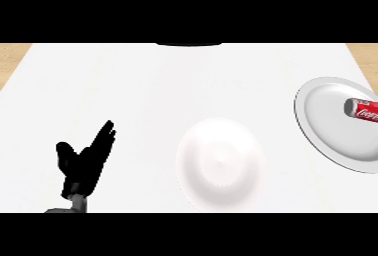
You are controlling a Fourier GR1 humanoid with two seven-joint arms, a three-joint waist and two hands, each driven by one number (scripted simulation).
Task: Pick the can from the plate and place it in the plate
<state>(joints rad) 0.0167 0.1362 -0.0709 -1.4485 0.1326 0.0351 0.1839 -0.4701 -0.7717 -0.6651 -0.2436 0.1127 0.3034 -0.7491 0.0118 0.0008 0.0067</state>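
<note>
A red soda can lies on its side on a grey-rimmed white plate at the right edge of the head view, partly cut off by the frame. A second white plate sits in the lower middle of the counter with nothing on it. My left hand rests at the lower left, fingers straight and pointing up, well away from both plates. My right hand does not show.
The white counter stretches across the view, with wood floor at the upper corners. A dark object sits at the far edge in the middle.
</note>
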